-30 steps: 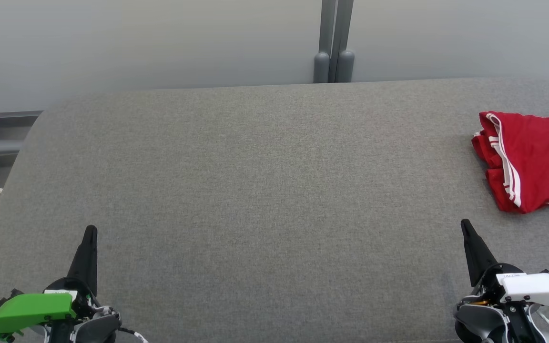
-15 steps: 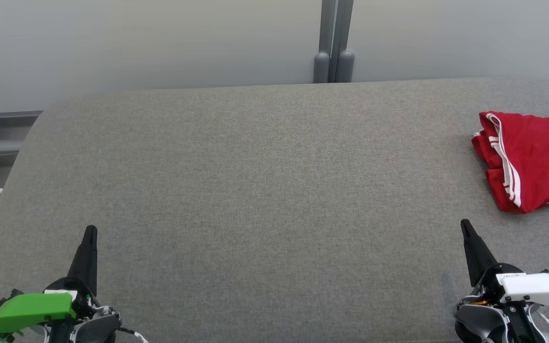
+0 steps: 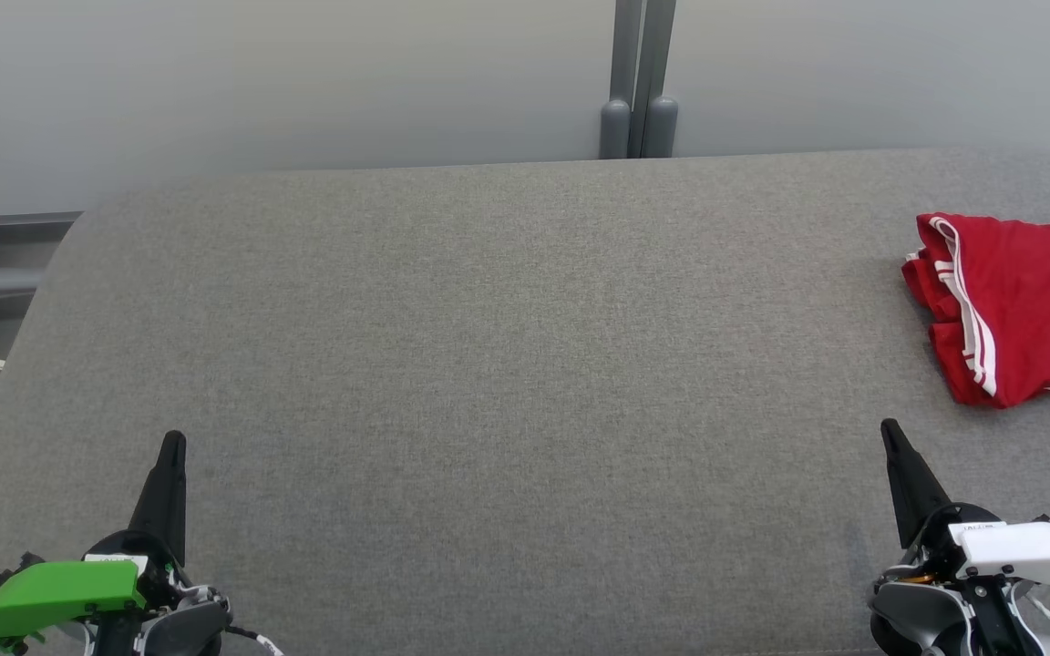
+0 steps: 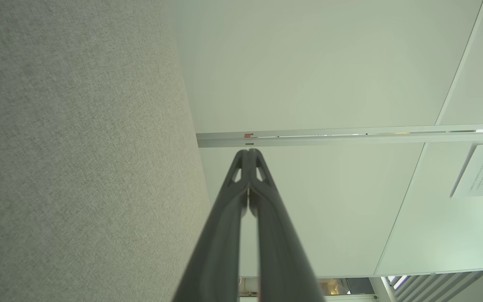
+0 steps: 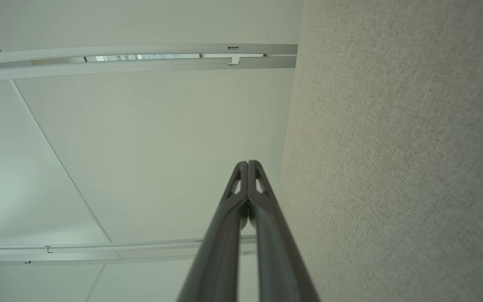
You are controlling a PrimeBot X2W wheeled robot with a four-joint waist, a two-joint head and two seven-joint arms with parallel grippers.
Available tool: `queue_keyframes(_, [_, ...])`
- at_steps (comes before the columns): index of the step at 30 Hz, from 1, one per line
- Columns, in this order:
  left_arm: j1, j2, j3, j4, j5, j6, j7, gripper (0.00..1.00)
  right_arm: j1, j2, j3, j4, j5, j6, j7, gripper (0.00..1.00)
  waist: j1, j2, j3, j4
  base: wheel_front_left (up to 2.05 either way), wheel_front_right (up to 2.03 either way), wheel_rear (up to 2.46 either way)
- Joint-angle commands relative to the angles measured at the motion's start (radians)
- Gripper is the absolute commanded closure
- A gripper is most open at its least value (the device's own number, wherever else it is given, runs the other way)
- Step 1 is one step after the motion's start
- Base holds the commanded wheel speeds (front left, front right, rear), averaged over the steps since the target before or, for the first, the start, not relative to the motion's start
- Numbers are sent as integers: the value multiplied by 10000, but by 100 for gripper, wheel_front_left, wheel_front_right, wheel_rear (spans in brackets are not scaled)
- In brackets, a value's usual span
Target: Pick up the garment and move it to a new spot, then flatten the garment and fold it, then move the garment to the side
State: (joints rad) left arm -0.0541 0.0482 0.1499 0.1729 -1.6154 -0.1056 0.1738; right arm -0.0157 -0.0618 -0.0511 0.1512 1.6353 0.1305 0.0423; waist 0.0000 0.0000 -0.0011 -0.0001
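The red garment [image 3: 1031,301] is lying folded, striped edge facing left, long axis seemingly running rightward off-frame; left gripper [image 3: 173,439] and right gripper [image 3: 890,426] are staying pinched closed, nothing shifting.

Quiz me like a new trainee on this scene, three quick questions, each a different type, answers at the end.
1. True or false: the garment lies on the left side of the grey table.
2. Choose one: the jaws of the left gripper and right gripper are A) wide open, B) shut on nothing, C) shut on the garment.
3. Fill in: the garment's main colour is ___.

Key: 1 false, it lies at the table's right side, beyond the right gripper; 2 B; 3 red.
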Motion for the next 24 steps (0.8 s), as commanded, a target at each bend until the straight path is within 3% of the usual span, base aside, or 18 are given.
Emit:
queue_keyframes(1, [-145,39,23,-20,5,24,-3,100,-63,-53,14,-45,65,4,-30,100,0,0,0,0,0,0,0])
queue_keyframes(24, [-145,38,22,-19,5,24,-3,100,-60,-74,50,-48,94,4,-75,100,0,0,0,0,0,0,0])
